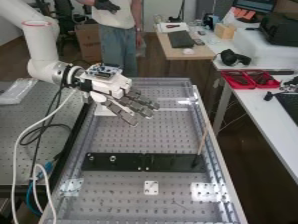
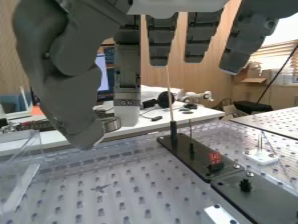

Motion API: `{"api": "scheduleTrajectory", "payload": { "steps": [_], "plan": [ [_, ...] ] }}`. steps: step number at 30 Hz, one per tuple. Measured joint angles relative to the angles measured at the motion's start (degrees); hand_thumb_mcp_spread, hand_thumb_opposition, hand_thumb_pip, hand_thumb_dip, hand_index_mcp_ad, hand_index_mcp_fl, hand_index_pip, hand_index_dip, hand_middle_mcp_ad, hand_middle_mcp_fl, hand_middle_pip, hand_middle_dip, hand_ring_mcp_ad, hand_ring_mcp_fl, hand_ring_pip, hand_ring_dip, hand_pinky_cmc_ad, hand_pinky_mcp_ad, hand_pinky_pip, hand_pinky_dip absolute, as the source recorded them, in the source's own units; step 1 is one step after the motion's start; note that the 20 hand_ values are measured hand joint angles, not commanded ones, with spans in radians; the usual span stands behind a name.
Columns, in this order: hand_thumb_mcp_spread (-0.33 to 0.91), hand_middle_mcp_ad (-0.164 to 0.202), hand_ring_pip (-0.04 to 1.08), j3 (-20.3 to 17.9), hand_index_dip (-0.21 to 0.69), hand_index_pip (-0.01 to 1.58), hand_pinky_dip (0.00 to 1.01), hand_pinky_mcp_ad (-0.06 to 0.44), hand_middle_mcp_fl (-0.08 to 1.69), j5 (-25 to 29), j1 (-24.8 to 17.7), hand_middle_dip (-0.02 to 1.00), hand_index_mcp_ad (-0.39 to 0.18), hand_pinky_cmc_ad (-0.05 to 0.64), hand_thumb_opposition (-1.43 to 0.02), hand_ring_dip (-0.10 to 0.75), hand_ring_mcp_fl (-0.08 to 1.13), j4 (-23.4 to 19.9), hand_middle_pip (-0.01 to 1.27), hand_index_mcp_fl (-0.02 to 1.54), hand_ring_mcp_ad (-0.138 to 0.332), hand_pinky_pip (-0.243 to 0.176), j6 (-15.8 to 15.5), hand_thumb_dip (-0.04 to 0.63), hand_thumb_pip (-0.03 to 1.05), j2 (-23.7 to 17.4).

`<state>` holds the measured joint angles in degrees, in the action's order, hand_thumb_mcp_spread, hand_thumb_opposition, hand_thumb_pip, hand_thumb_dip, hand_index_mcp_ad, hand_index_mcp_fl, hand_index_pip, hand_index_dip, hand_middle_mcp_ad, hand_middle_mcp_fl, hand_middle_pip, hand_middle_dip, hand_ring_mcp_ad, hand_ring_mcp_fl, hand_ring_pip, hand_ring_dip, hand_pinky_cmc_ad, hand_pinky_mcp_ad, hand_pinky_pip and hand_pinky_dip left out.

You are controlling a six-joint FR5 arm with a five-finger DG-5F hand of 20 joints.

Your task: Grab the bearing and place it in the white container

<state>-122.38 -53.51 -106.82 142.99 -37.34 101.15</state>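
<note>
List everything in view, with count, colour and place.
perforated board: one, grey, in the middle
long plates: two, black, end to end across the board
stick: one, tan, standing on one plate
small part: one, red, on the plates
round fittings: at least two, silver, on the plates
square plate: one, white, beside the long plates
white object: one, partly behind the hand
cables: several, white, black, blue, at left
trays: two, red, on the side table
headphones: one pair, black, same table
bearing: one, silver, between thumb and finger
arm: one, white, upper left
hand: one, dark grey, over the board
</note>
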Motion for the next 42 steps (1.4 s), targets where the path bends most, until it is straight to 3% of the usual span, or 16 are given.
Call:
{"api": "scheduleTrajectory", "payload": {
  "steps": [12, 23, 42],
  "plan": [
    [0.39, 0.042, 0.10, -4.1, 0.215, 1.48, 0.22, 0.279, 0.01, 3.5, -6.7, 0.19, -0.056, 0.344, -0.86, 0.080, 0.00, -0.8, 0.12, 0.24, 0.131, -0.059, 0.6, 0.300, 0.58, -3.7],
    [0.39, 0.044, 0.10, -9.6, 0.215, 1.48, 0.22, 0.283, 0.01, -3.6, -9.4, 0.19, -0.056, 0.344, -0.86, 0.080, 0.00, -2.3, 0.12, 0.25, 0.131, -0.059, 3.0, 0.297, 0.58, -6.7],
    [0.39, 0.044, 0.10, -12.9, 0.215, 1.48, 0.23, 0.279, 0.02, -9.1, -13.9, 0.19, -0.052, 0.344, -0.86, 0.080, 0.00, -1.3, 0.12, 0.25, 0.131, -0.059, 4.8, 0.300, 0.58, -9.5]
  ]
}}
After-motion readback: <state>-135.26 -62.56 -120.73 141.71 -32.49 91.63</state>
